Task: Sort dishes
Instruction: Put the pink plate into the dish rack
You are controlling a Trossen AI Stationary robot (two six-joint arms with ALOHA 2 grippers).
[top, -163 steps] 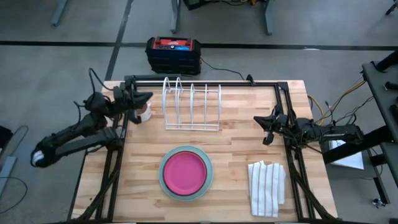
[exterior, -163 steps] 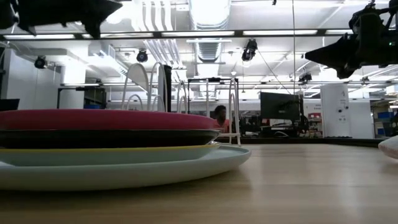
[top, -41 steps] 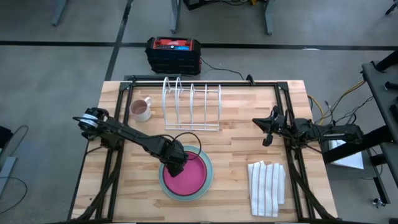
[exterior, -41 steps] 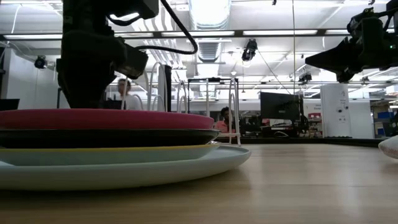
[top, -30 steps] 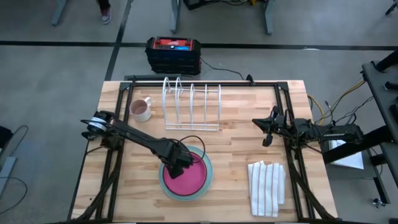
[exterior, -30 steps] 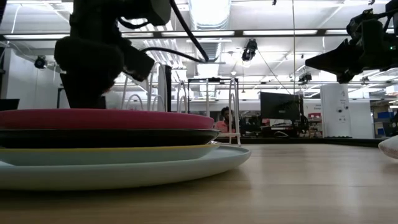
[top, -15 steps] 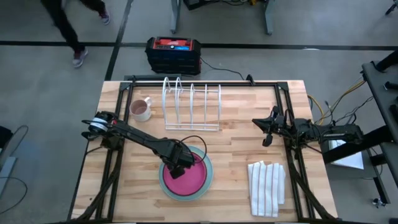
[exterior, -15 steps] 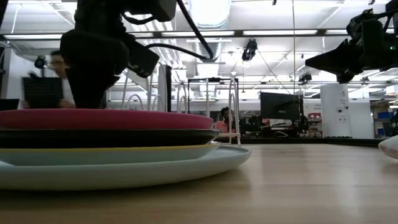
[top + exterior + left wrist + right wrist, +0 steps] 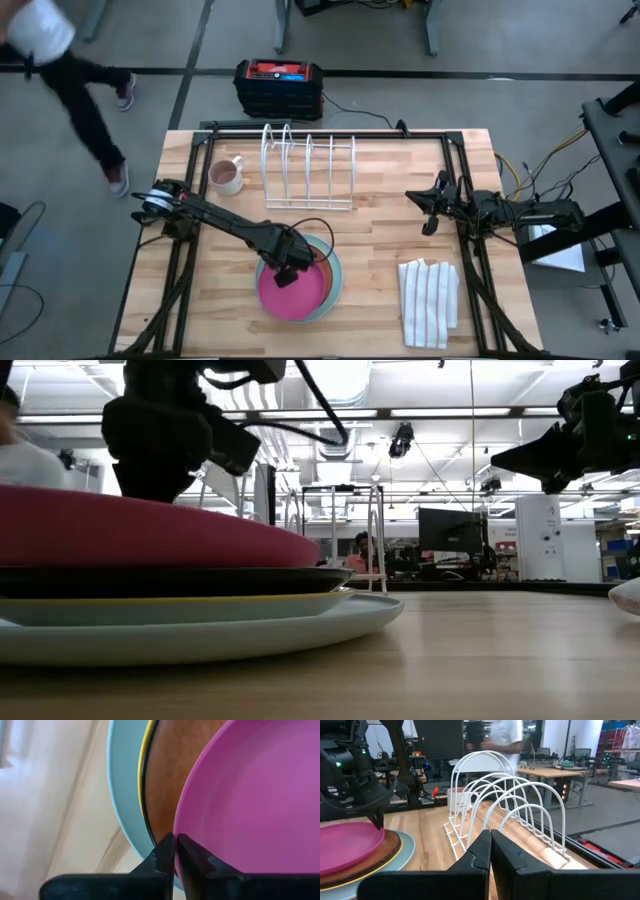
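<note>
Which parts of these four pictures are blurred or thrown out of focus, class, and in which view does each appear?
High view: the walking person at upper left is smeared by motion. Low view: the pink plate fills the near foreground softly, and the left gripper's arm is a dark silhouette against ceiling lights. Left wrist view: the plate stack's teal plate and table are soft. Right wrist view: the person behind the rack is blurred.
</note>
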